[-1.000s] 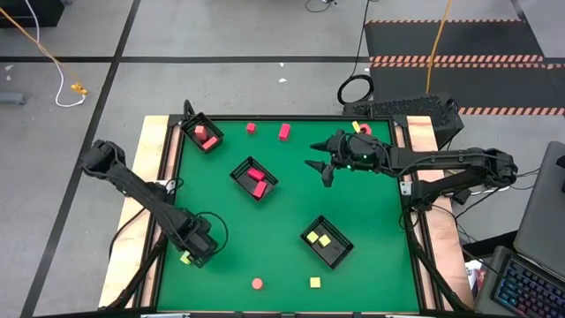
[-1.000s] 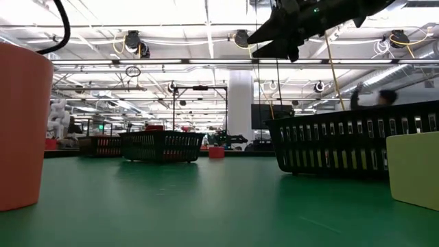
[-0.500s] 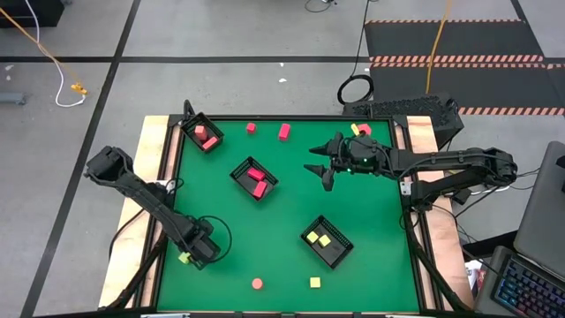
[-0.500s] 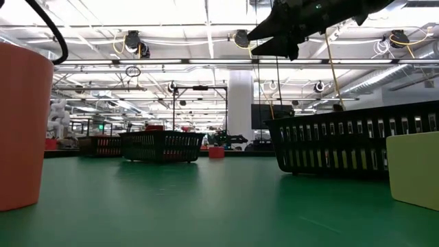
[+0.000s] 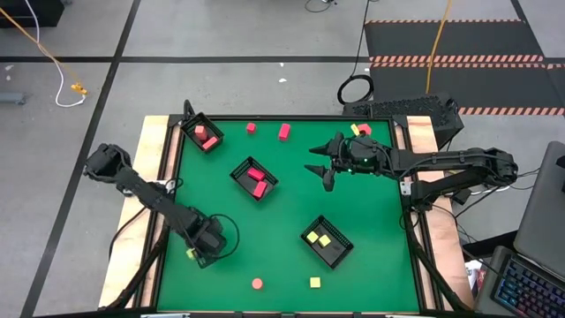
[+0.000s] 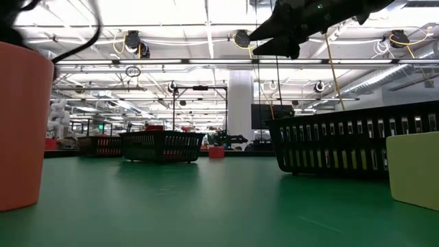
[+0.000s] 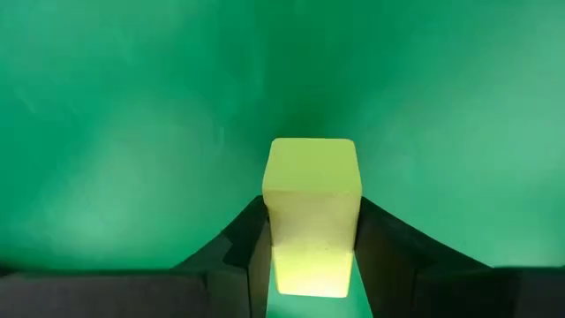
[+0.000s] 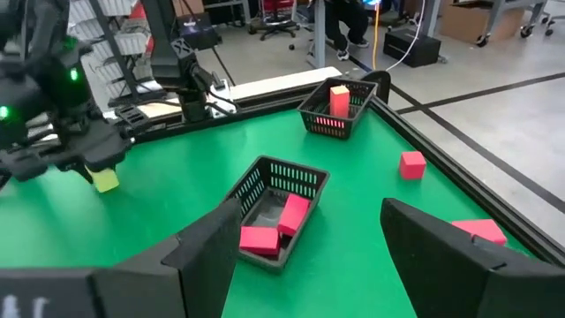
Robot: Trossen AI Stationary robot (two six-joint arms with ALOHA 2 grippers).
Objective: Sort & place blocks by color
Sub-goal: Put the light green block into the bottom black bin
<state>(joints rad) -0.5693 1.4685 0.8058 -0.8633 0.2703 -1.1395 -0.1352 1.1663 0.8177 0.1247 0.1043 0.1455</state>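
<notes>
My left gripper (image 5: 192,253) is near the table's near left corner, shut on a yellow block (image 7: 312,212), also seen as a yellow block (image 8: 104,180) in the right wrist view. My right gripper (image 5: 321,169) hovers open over the far right part of the table, touching nothing. Two black trays (image 5: 202,132) (image 5: 254,178) hold red blocks, and a third tray (image 5: 326,240) holds two yellow blocks. Loose on the green table lie red blocks (image 5: 251,127) (image 5: 284,132), a round red piece (image 5: 257,283) and a yellow cube (image 5: 315,282). My left gripper pinches the yellow block between its two fingers, one finger (image 7: 243,252) on each opposite side face (image 7: 274,221). The fingers slant down at it from above. The block's free end sticks out past the fingertips over the green table; in the right wrist view it appears lifted clear.
A yellow and a red block (image 5: 360,129) lie by the far right edge, behind my right arm. Wooden rails (image 5: 152,168) border the table. Open green table (image 5: 265,238) lies between my left gripper and the tray with yellow blocks.
My left gripper has shifted a little toward the table's right, closing on the yellow block, and its arm has swung slightly.
</notes>
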